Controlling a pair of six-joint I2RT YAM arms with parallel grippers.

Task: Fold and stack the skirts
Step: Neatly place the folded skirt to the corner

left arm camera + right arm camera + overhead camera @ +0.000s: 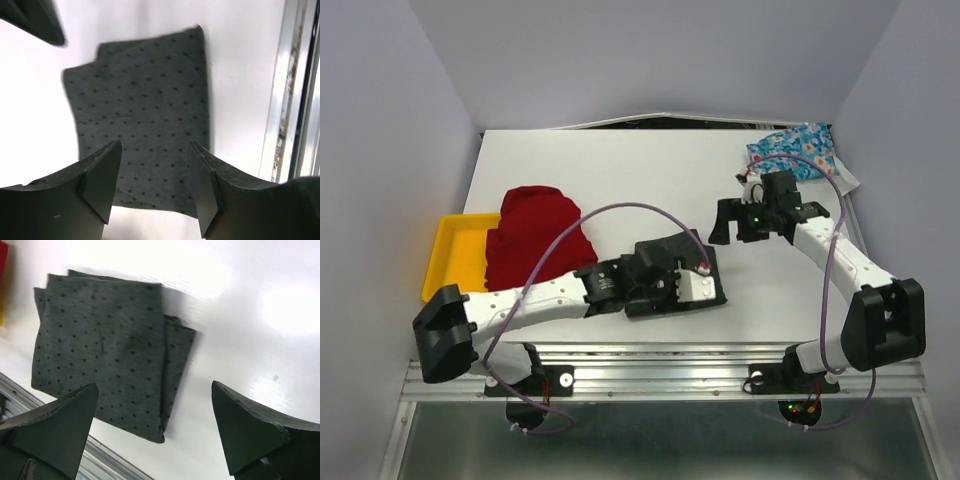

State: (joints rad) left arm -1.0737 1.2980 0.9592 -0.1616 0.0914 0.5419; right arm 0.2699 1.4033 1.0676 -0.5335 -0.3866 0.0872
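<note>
Folded grey dotted skirt (145, 100) flat beneath spread, empty left gripper (155, 145); right gripper (155, 385) spread wide, apart.

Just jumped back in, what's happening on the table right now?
The grey dotted skirt lies folded near the front edge of the table. Both grippers are open and hold nothing: the left gripper hovers over it, the right gripper off to its side. The red skirt sits bunched partly on the yellow tray; the blue floral skirt lies crumpled in the far right corner.

white table (620, 170) (grey skirt (145, 110), yellow tray (445, 255))
</note>
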